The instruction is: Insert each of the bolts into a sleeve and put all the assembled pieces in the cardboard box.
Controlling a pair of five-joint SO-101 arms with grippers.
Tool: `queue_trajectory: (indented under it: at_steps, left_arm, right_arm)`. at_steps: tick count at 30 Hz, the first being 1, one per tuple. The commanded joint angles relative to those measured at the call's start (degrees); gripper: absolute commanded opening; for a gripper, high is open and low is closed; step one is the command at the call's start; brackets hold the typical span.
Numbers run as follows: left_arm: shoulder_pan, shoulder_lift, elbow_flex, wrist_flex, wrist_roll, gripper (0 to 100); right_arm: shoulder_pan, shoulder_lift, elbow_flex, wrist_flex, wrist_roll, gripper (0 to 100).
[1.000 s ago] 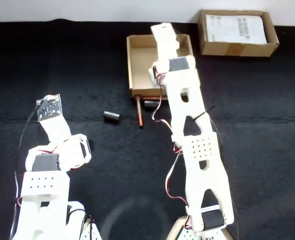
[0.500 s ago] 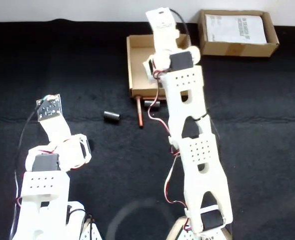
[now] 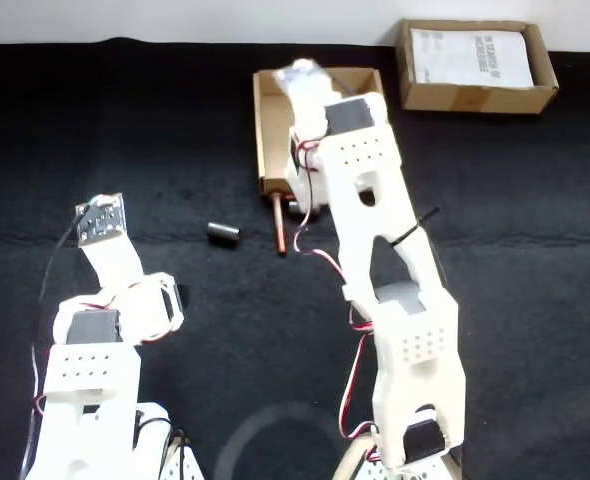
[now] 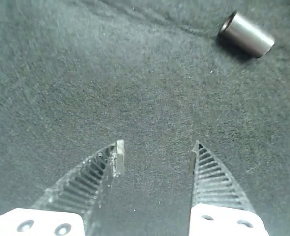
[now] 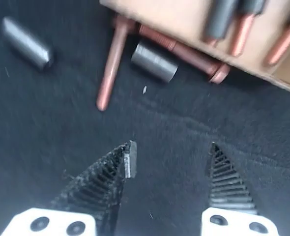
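Beside the cardboard box point(image 3: 259, 120), the right tool point(image 5: 172, 157) hangs open and empty near a loose bolt point(image 5: 110, 69) and sleeve point(image 5: 155, 61), likely to grab one; the left tool point(image 4: 157, 150) gapes empty near a second sleeve point(image 4: 246, 34).

a sleeve point(image 3: 223, 232) lies left of a bolt point(image 3: 278, 226) before the box point(image 3: 260, 125).

the bolt point(image 5: 111, 64) is coppery metal, the sleeve point(image 4: 246, 34) smooth grey metal, the cloth point(image 4: 86, 73) matt and fuzzy.
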Motion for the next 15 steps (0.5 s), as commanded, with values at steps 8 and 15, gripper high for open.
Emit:
queue_trajectory:
  at_steps: [8,15]
  left_arm:
    - [-0.57,-0.84,4.79,-8.00,-0.26,23]
    - [-2.59,-0.92,9.10,-15.56,-0.26,23]
  right_arm:
    - [0.57,-2.33,3.91,0.48,27.34,21.6]
    - [0.75,5.14,-3.47,-4.35,31.82,21.6]
